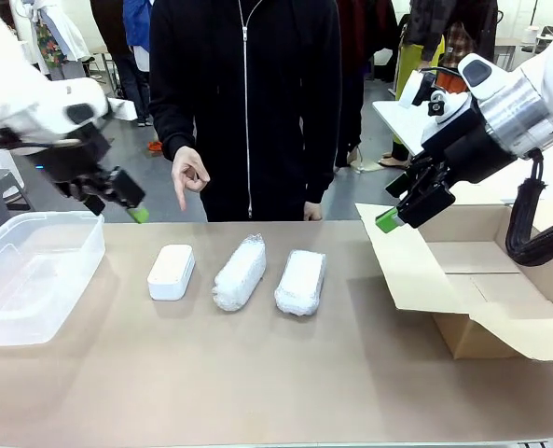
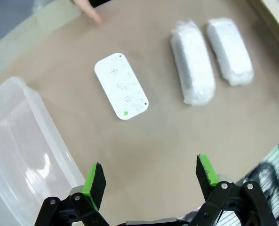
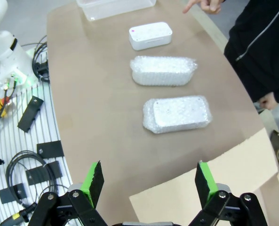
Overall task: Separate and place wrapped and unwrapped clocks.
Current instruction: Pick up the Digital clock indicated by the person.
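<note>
Nothing is being grasped: left gripper (image 2: 150, 175) and right gripper (image 3: 149, 178) are being held open above the surface (image 1: 257, 373). Bare clock (image 1: 172, 272), middle wrapped clock (image 1: 240, 273) and outer wrapped clock (image 1: 300, 282) are lying side by side mid-surface. First pick is likely being set up; descent with jaws spanning a clock's narrow width is being called for.
</note>
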`<state>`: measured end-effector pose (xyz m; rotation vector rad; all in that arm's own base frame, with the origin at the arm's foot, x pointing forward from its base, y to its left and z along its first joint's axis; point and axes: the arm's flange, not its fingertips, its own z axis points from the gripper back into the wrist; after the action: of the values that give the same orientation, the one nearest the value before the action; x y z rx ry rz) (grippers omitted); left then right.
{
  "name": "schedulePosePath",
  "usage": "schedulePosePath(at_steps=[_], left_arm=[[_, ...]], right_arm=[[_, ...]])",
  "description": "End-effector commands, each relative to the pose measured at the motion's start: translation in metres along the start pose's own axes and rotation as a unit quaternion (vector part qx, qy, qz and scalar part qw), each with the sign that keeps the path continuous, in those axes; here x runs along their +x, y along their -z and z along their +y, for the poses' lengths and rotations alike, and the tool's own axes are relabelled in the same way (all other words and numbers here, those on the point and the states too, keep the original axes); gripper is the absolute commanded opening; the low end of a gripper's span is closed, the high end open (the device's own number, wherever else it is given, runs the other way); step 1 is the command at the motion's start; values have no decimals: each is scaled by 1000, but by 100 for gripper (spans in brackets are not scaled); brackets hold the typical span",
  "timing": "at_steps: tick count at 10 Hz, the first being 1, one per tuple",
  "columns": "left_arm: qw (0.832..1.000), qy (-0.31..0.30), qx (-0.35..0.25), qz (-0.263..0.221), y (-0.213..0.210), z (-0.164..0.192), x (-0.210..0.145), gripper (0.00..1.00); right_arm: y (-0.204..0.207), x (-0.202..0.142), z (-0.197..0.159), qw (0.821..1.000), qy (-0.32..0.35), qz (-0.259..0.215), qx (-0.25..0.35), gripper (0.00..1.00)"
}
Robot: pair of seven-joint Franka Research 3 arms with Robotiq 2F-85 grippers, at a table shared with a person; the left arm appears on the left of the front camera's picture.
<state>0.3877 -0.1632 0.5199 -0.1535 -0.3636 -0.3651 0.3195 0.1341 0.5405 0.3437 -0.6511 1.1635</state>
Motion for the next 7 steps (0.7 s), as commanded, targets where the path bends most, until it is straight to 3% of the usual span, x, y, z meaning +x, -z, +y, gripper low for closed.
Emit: schedulePosePath(at_steps=[1, 3, 4, 5, 7], left_arm=[[990, -111, 61, 55, 17, -7, 42, 100], [985, -144, 89, 41, 54, -4, 59, 100], [996, -88, 18, -6, 58, 1, 56, 100], [988, -132, 74, 44, 50, 2, 46, 100], [988, -132, 74, 44, 50, 2, 46, 100]], right_arm=[[2, -1, -1, 1000, 2, -5, 9, 100], [2, -1, -1, 1000, 2, -5, 9, 100], [2, -1, -1, 1000, 2, -5, 9, 100], [2, -1, -1, 1000, 2, -5, 9, 100], [2, -1, -1, 1000, 2, -5, 9, 100]])
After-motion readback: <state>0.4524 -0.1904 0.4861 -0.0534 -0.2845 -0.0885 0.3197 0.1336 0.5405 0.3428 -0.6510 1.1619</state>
